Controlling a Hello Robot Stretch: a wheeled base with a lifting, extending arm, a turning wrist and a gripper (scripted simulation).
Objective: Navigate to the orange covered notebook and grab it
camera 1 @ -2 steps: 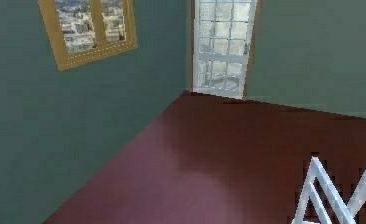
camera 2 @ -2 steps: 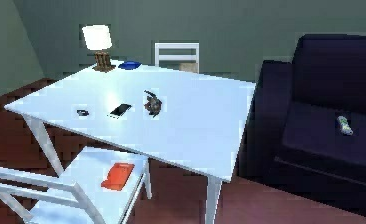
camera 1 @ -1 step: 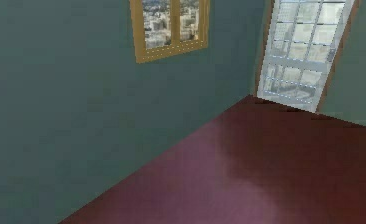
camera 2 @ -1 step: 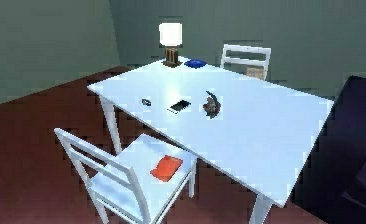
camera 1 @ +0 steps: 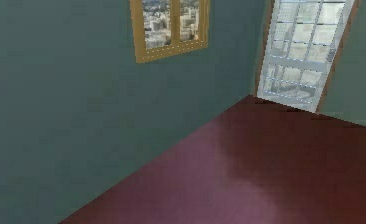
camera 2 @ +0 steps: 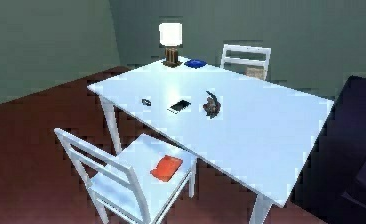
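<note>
The orange notebook (camera 2: 166, 167) lies flat on the seat of the white chair (camera 2: 126, 182) just beside the white surface (camera 2: 261, 130), likely set down by a sitter, low but unobstructed; the tool's state I cannot tell.

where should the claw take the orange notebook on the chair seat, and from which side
Probably an edge, from above: the orange notebook lies flat on the white chair seat, so only its thin edges offer grip. The backrest closes the arm side view's left, and the table stands close beyond.
</note>
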